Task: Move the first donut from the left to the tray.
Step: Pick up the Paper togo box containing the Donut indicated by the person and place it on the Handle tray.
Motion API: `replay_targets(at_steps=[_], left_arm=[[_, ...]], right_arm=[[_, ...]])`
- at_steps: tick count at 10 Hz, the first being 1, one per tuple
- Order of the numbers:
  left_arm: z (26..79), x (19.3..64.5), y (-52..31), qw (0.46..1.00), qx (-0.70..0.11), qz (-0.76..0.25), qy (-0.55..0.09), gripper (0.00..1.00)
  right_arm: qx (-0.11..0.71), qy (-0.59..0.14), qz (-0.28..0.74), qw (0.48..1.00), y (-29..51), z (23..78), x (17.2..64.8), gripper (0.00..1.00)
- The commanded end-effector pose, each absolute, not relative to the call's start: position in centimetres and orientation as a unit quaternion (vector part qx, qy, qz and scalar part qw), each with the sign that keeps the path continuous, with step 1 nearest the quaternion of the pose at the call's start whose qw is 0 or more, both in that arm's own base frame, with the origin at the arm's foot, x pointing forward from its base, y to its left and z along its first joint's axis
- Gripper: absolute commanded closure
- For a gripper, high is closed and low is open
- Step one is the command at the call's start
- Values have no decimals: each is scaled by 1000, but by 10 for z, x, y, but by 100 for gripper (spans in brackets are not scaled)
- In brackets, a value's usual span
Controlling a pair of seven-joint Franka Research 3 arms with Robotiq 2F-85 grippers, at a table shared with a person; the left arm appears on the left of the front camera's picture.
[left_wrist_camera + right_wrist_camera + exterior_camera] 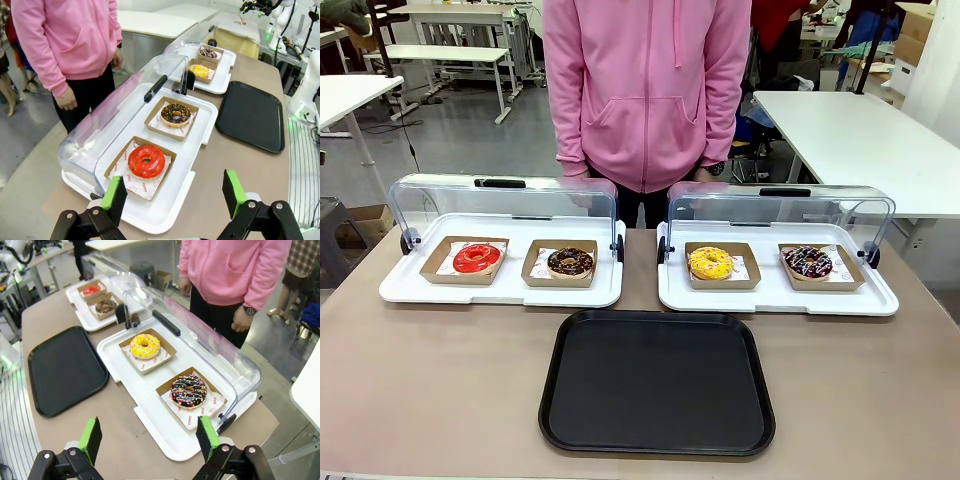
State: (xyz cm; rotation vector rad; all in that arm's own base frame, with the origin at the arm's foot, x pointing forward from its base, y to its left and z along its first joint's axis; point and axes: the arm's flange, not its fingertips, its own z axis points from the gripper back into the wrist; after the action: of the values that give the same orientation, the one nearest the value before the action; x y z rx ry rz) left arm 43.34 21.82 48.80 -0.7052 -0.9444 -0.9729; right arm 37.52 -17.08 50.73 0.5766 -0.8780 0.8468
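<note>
Donut with bright red glaze (146,161) sits in its shallow brown cardboard holder (116,162), on printed paper, just ahead of and below the left gripper (174,192). It lies between the lines of the two green-padded fingers, somewhat nearer the one on the picture's left, and nothing touches it. That gripper hovers with its jaws spread wide and has hold of nothing. The holder rests at the near end of a white tray (185,160), whose clear domed lid (115,120) is swung back to the side away from the gripper's right finger. Farther ahead on the same white tray a chocolate-glazed donut (175,114) sits in its own cardboard holder. The black tray (250,115) lies flat on the table (440,400), ahead of the left gripper and off to its right, beside the white tray but apart from it. From the right gripper (148,436), whose jaws also stand wide apart and grip nothing, the black tray lies ahead and to the left. A chocolate donut with coloured sprinkles (188,390) lies just ahead of that gripper, toward its right finger. A yellow donut (145,346) lies beyond it, on a second white tray (150,410) whose lid is likewise open. Seen from the right gripper, the red donut is well ahead, at the far end of the farther white tray. A person in a pink hoodie (645,90) stands at the table's far side, behind the two open lids, arms hanging down.
</note>
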Motion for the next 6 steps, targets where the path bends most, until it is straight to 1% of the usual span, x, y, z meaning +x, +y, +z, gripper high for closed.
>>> replay_targets(at_steps=[1,6], left_arm=[[488,434,218,725,-318,-440,-425,0],[488,434,218,725,-318,-440,-425,0]], right_arm=[[270,-418,392,774,-169,507,377,0],[270,-418,392,774,-169,507,377,0]])
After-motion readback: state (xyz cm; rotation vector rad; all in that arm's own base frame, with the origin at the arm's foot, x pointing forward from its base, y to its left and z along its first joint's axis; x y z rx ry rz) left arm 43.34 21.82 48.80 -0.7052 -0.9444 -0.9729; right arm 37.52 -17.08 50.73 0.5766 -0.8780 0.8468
